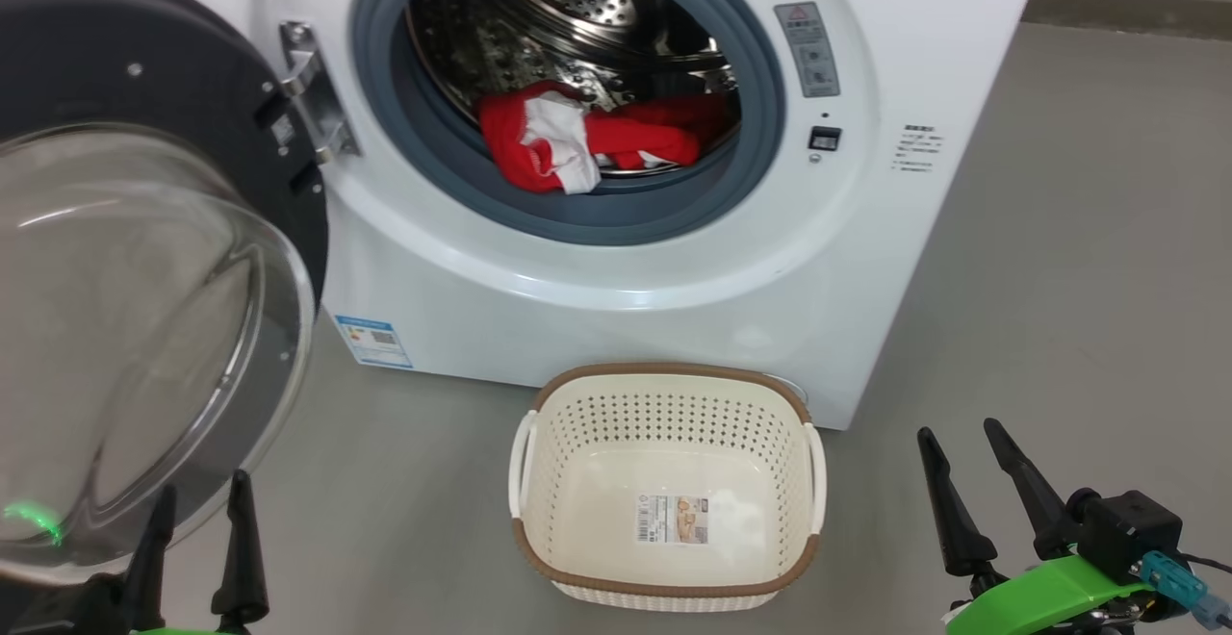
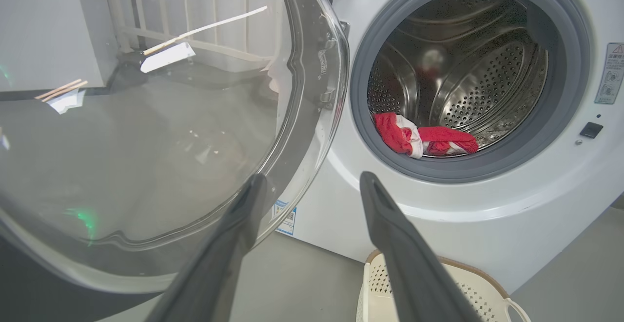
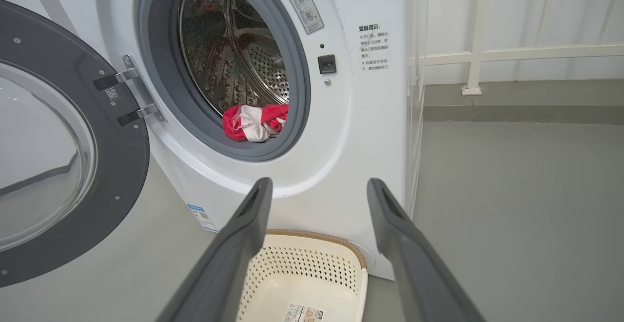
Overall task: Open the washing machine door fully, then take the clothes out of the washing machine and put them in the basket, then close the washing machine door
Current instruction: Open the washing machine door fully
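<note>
The white washing machine stands with its round black door swung out to the left, the clear glass bowl bulging toward me. Red and white clothes lie at the front of the steel drum, over the grey rubber ring; the clothes and clothes also show in both wrist views. The cream basket sits on the floor below the opening, with nothing in it. My left gripper is open at the lower left, just below the glass bowl. My right gripper is open at the lower right, holding nothing.
Grey floor stretches right of the machine. A white railing and pale wall stand behind it. The open door takes up the space at my left, close to the left fingers.
</note>
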Tool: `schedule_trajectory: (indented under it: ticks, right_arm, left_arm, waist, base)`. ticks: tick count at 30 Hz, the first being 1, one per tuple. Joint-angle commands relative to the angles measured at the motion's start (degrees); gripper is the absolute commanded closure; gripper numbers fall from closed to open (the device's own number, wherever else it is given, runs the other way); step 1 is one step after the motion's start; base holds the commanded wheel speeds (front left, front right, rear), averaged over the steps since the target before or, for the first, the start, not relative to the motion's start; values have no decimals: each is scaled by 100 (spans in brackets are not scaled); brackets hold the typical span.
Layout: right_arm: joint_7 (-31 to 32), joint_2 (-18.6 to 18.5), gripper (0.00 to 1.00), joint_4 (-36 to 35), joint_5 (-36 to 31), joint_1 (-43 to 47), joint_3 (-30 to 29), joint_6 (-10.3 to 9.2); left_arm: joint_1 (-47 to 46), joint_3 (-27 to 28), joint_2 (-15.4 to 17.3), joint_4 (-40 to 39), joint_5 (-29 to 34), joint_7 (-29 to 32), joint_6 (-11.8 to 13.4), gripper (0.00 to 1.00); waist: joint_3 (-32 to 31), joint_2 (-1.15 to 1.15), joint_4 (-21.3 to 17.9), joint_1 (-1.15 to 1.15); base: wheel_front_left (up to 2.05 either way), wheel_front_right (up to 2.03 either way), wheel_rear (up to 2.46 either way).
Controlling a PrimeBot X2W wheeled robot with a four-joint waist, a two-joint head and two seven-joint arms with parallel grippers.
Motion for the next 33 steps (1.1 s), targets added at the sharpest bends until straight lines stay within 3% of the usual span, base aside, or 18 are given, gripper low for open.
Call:
schedule_trajectory:
  ticks: [1, 17, 33]
  right_arm:
    - [-68, -43, 0, -170, -32, -49, 94, 37]
    - [-68, -29, 0, -284, -111, 29, -142, 37]
    - [-68, 13, 0, -403, -150, 125, -353, 37]
  left_arm:
    - [-47, 115, 178, -211, -43, -28, -32, 0]
    - [42, -668, 435, -558, -439, -28, -32, 0]
    - [-52, -1029, 496, -662, -588, -28, -32, 0]
  waist:
    - [32, 0, -147, 0]
    - [135, 0, -853, 0]
    - [253, 0, -1298, 0]
  base:
    - [0, 0, 0]
    - [0, 0, 0]
    - [0, 0, 0]
